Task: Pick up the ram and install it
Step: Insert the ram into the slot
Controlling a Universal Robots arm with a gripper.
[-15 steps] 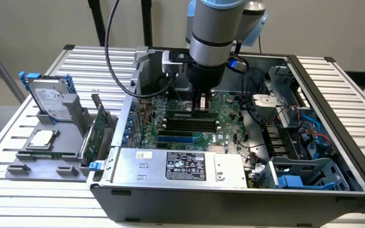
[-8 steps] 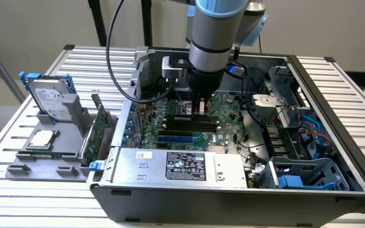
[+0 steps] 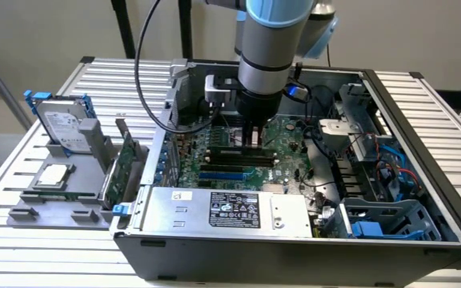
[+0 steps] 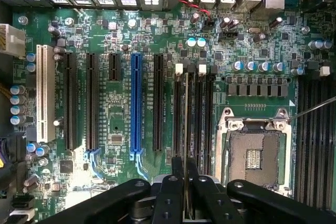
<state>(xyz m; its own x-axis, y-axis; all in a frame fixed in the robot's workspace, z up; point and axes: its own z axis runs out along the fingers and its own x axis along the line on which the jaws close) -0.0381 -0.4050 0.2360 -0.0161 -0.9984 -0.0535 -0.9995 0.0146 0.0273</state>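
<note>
The ram (image 4: 186, 129) stands on edge in your gripper (image 4: 185, 182), pinched tight between the fingers over the black slots (image 4: 202, 114) beside the empty socket (image 4: 255, 156). Judge it light, stiff and fragile; grip the long edges only. Inside the case (image 3: 422, 102), the motherboard (image 3: 283, 135) lies flat. The tray (image 3: 54, 207) outside carries a card (image 3: 120, 165).

The case (image 3: 295, 240) lies open on the counter (image 3: 38, 252). The motherboard (image 3: 287, 135) sits inside, power supply (image 3: 230, 210) before it. On the exterior view's left, a tray (image 3: 94, 174) holds a drive (image 3: 60, 129), a processor (image 3: 53, 175) and a card (image 3: 117, 174).
</note>
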